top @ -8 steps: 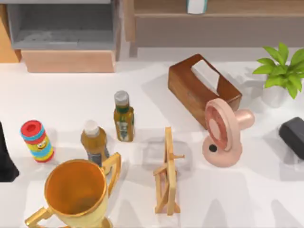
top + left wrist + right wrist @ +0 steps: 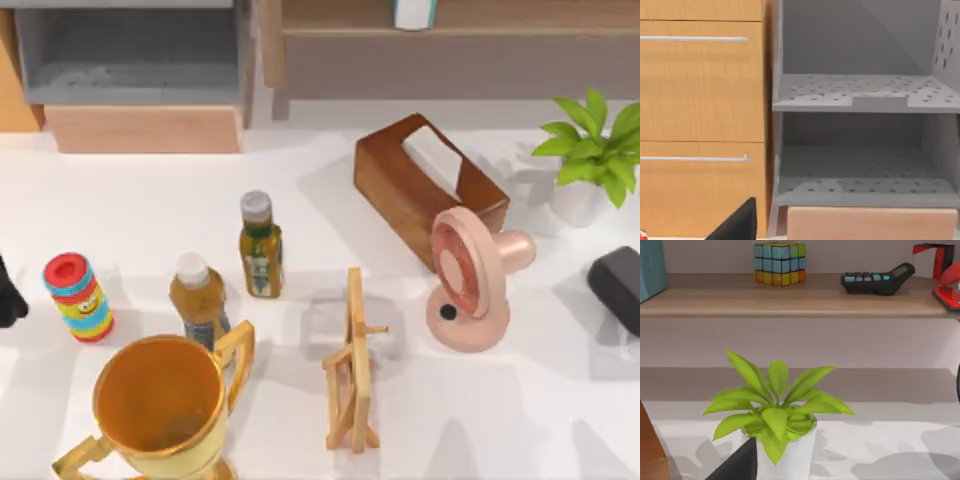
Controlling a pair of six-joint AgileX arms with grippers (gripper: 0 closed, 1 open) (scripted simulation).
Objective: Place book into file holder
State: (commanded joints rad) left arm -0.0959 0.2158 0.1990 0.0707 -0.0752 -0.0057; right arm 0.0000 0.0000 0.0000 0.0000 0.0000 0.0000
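White tabletop [image 2: 560, 420] is crowded. Left end effector [image 2: 8, 292], state I cannot tell, faces file holder [image 2: 860, 95]; book [image 2: 651, 267] stands ungrasped on shelf [image 2: 790, 297], so reaching it comes next.

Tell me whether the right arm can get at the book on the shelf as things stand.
Probably yes: the book stands exposed on the shelf, though the plant stands just ahead of the right hand.
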